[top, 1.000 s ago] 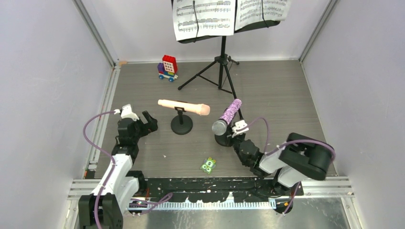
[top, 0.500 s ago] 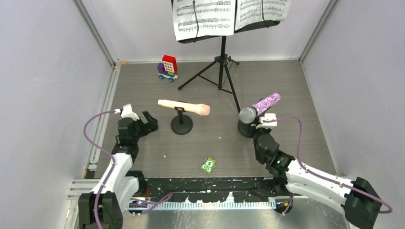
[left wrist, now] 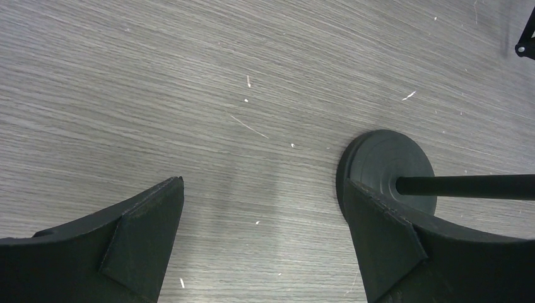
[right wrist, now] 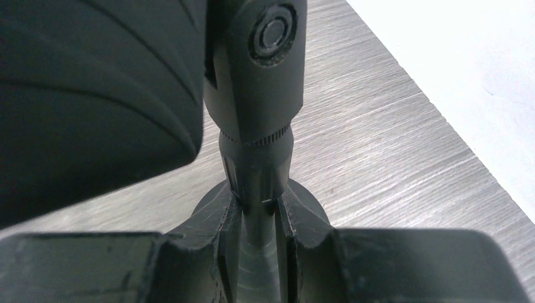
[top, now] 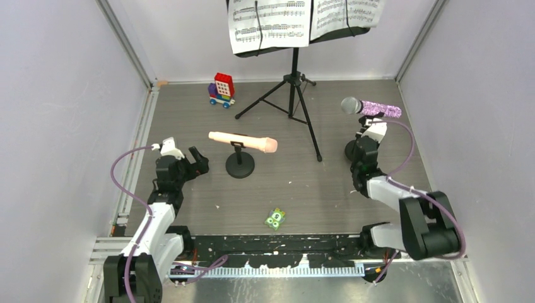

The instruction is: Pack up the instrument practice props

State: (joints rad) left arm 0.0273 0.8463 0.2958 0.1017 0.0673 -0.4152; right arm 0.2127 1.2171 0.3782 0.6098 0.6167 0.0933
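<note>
Right tool (right wrist: pixel 257 228) tight on mic mount (right wrist: pixel 255 142) stem, near right wall (right wrist: pixel 455 60).

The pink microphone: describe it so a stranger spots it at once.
Find the music stand at the back. Before its legs, left, a short black mount holds the pink microphone level. The other microphone is glittery purple.

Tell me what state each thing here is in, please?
Music stand: upright, legs spread.
Sheet music: resting on the stand.
Pink microphone: lying level in the left mount.
Purple microphone: level in the right mount.
Right gripper: shut on the right mount's stem.
Left gripper: open, empty.
Toy vehicle: upright.
</note>
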